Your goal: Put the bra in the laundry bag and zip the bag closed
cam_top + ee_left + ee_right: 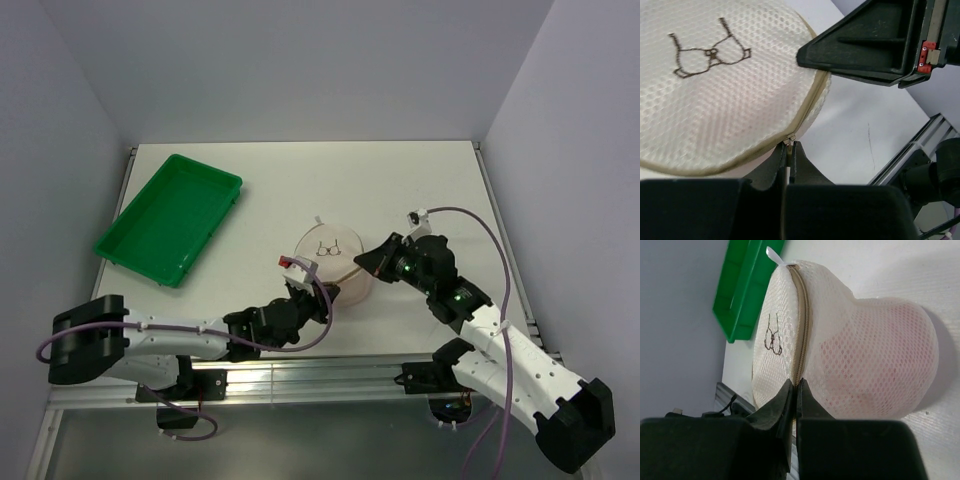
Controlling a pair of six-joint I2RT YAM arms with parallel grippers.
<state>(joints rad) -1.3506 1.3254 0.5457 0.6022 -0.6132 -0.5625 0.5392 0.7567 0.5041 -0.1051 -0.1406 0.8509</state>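
The laundry bag (334,258), a round white mesh pouch with a bra outline on its face, lies at the table's middle. It also shows in the left wrist view (715,100) and the right wrist view (785,315). The pale pink bra (865,370) shows through the mesh, inside the bag. My left gripper (790,146) is shut on the zipper pull (789,141) at the bag's near edge. My right gripper (795,385) is shut on the bag's zipper seam at its right side. In the top view the left gripper (320,290) and right gripper (360,262) flank the bag.
A green plastic tray (170,218) stands at the back left, also in the right wrist view (742,287). The right gripper's black body (865,45) hangs over the bag's right edge. The metal table rail (330,375) runs along the near edge.
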